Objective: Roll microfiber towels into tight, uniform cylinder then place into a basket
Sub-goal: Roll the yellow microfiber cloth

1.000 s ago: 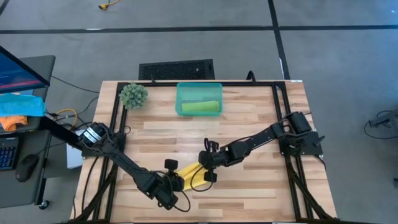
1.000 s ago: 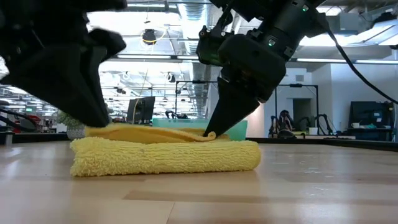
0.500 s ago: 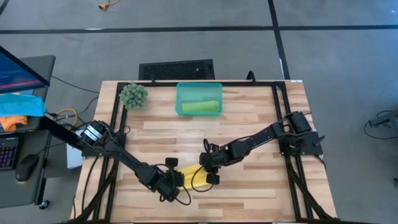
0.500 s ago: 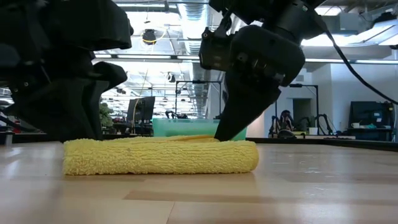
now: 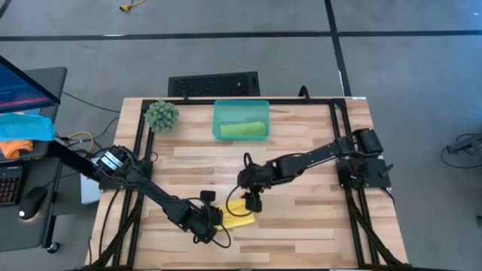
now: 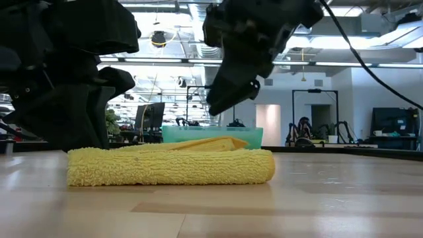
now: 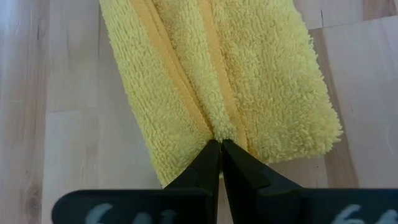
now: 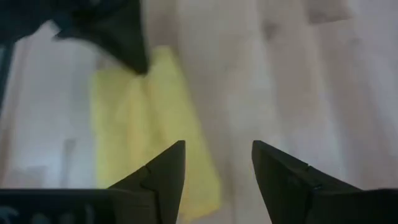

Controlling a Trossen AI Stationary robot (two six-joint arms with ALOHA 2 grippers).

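A bright yellow towel lies rolled on the table near its front edge; in the low view the roll rests along its whole length. My left gripper is shut at the roll's left end. My right gripper hangs open above the roll's right end, its fingers clear of the cloth. The lime green towel lies rolled inside the teal basket at the far edge. My left gripper meets the yellow towel at its end, in the groove between two rolled lobes where a flat hem runs. The shut fingertips pinch there, slanting down from the table's left and lying along the roll. How many layers they hold is hidden. The towel lies flat on the table.
A round green spiky plant ball stands at the far left of the table. A black frame rail runs along the table's sides. Bare wood lies between the basket and the yellow towel.
My right gripper has opened, let go of the yellow towel's top layer and risen almost straight up. My left gripper has sunk a little with the towel's left end. The raised upper layer has settled, so the roll now lies lower and more even.
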